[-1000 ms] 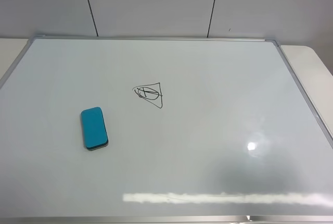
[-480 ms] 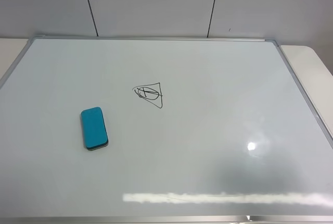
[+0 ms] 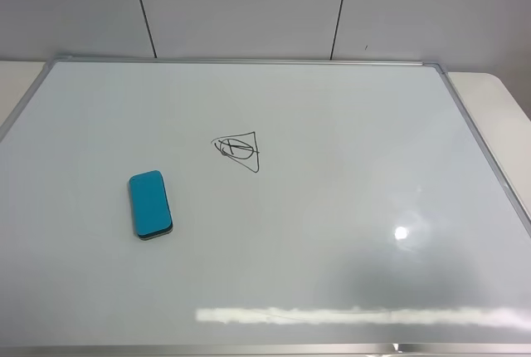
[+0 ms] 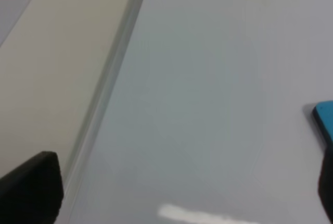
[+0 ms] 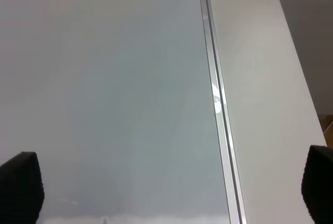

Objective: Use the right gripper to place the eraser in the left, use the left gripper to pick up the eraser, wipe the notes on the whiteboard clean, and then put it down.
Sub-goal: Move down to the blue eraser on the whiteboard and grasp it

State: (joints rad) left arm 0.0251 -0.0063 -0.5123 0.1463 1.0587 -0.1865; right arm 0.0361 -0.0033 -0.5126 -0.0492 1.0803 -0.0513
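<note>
Surface: a glossy whiteboard (image 3: 348, 124) with a thin silver frame (image 3: 249, 61) lies flat on a pale table (image 3: 498, 95), with a grey panelled wall (image 3: 241, 8) behind it.
Left gripper (image 4: 177, 193): the jaws are spread wide, with only bare board in the gap. One black fingertip (image 4: 31, 187) hangs over the frame's edge.
Right gripper (image 5: 167, 185): the jaws are spread wide and grip nothing. The gap between them spans board, frame strip and table.
Eraser (image 3: 150, 203): it lies flat on the board, teal face up, free of both grippers. A teal corner of it shows just ahead of the left gripper's other finger, to the side of the gap rather than inside it.
Notes (image 3: 238, 150): a black triangle around an oval, unwiped, near the eraser but apart from it. How it lies relative to either pair of jaws cannot be told.
Glare (image 3: 401, 232): a bright spot on the board, well apart from the eraser.
</note>
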